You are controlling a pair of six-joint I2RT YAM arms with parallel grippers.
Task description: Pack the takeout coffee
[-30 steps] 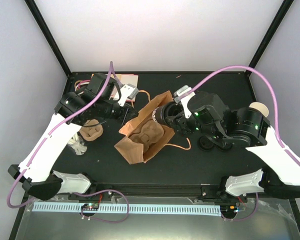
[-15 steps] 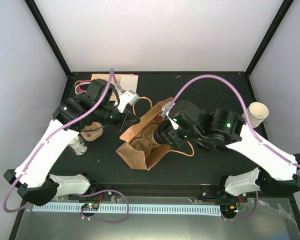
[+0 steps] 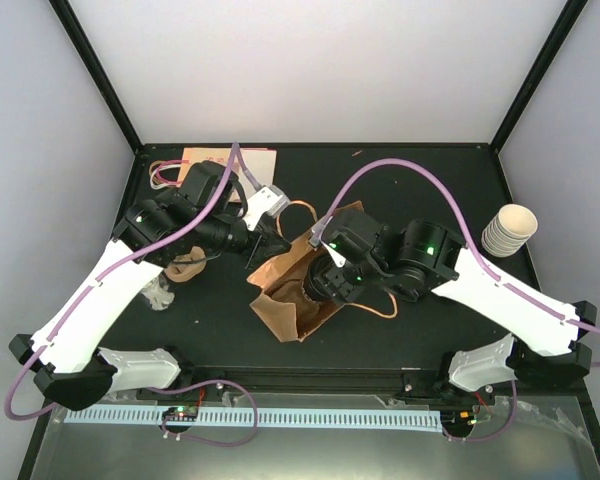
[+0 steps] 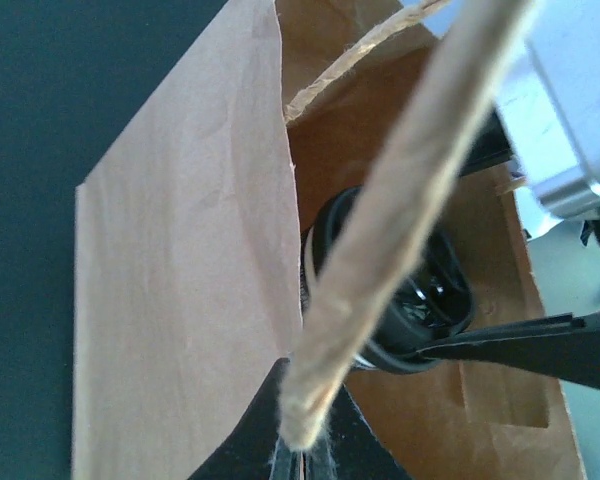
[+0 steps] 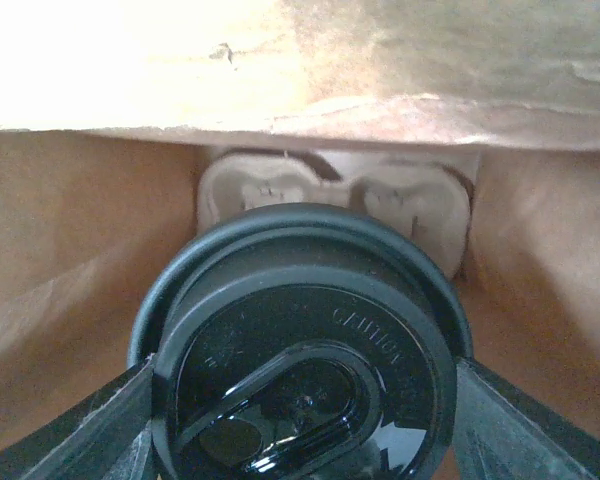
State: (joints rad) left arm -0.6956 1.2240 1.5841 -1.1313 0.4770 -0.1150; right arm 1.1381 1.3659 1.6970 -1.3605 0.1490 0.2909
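Note:
The brown paper bag stands upright, mouth up. My left gripper is shut on the bag's paper rim; its fingertips pinch the paper edge. My right gripper reaches into the bag mouth, shut on the takeout coffee. The cup's black lid fills the right wrist view between the two fingers and also shows in the left wrist view. A brown pulp cup tray lies deeper inside the bag, beyond the cup.
A nested stack of lidless cream cups stands at the right edge. Another pulp tray and a clear object sit under the left arm. Flat paper bags lie at the back left. The bag's second handle loop trails right.
My right arm has moved left and carried the coffee deeper into the bag. My left gripper has shifted slightly right, still holding the bag's rim; the bag has turned a little.

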